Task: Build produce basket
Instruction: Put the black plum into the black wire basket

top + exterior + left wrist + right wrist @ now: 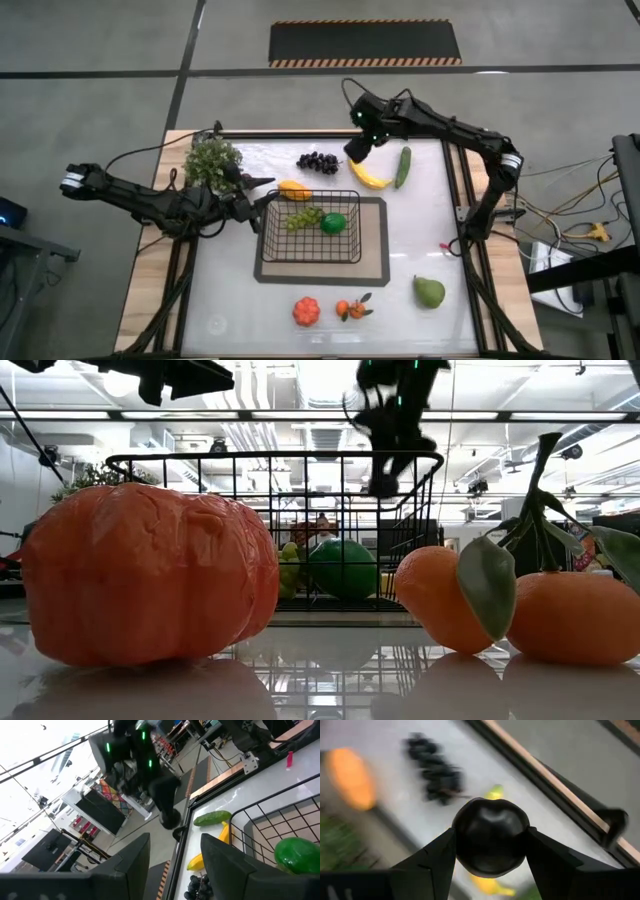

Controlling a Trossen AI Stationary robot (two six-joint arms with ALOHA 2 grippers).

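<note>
Only the right wrist view shows a dark round fruit (490, 836) clamped in the right gripper (358, 148), raised above the banana (370, 177). Left gripper (262, 196) reaches level over the basket (310, 250) rim, part-open, empty. Basket sits mid-table.

A bushy grey-green leafy plant (213, 160) stands at the table's ten o'clock corner. A flat grey mat (377, 240) with dark border lies at the centre of the white table (420, 330). On the floor at twelve o'clock lies a black striped mat (365, 43).
</note>
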